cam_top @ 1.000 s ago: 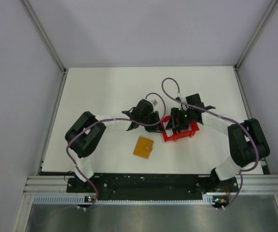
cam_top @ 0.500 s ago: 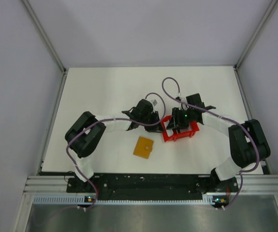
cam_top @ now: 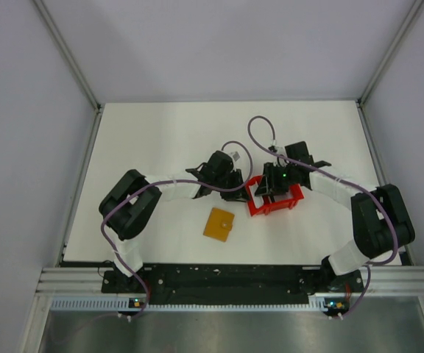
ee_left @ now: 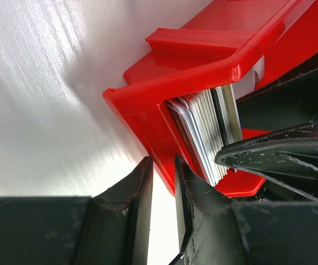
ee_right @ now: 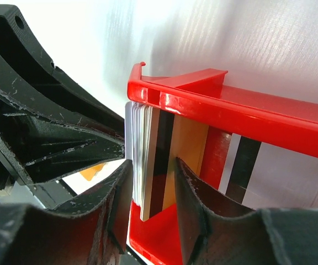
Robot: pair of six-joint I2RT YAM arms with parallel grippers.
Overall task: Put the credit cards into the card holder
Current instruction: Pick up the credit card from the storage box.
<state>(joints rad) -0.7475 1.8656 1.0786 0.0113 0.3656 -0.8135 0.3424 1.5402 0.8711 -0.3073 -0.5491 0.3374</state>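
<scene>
A: Right wrist view: the right tool (ee_right: 152, 176) straddles the credit cards (ee_right: 148, 138), which stand on edge in the red tray (ee_right: 231, 107). Its jaws press both faces of the stack, ready to lift, I judge.
B: And the left tool (ee_left: 163, 174)?
A: Narrow, pinching the tray's wall, probably to steady it.
B: Counts?
A: 2 tools, 1 tray, 1 card holder (cam_top: 218, 224) flat on the counter (cam_top: 160, 140), lower centre of the top view. Several cards, packed too tightly to count.
</scene>
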